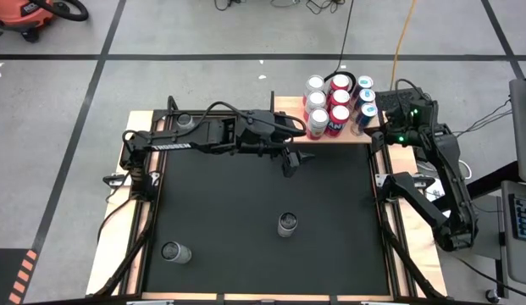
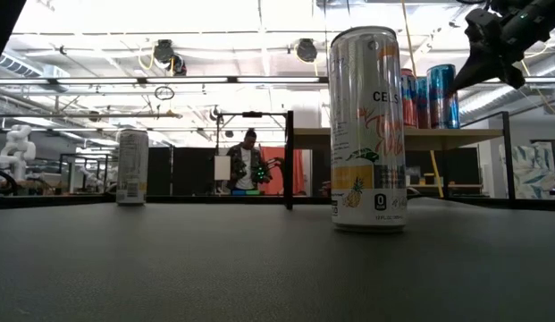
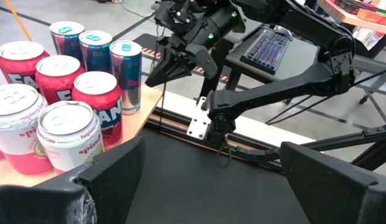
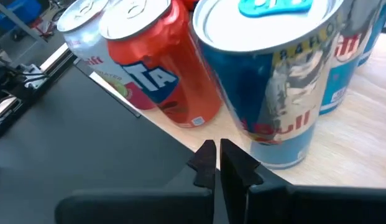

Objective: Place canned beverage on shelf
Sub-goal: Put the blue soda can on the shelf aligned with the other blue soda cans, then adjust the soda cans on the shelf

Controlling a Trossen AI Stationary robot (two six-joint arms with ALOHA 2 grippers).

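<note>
While the left gripper hangs wide open and empty just before the shelf, the right gripper rests shut, holding nothing, at the shelf's corner. We judge the nearest can, upright mid-table, rigid, smooth, slippery, probably full; grasp mid-body.

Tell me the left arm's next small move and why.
Probably swing the left gripper, open and empty beside the shelf, back toward the nearest can on the mat. That can and another stand upright off the shelf, and the right gripper waits shut at the shelf's corner.
</note>
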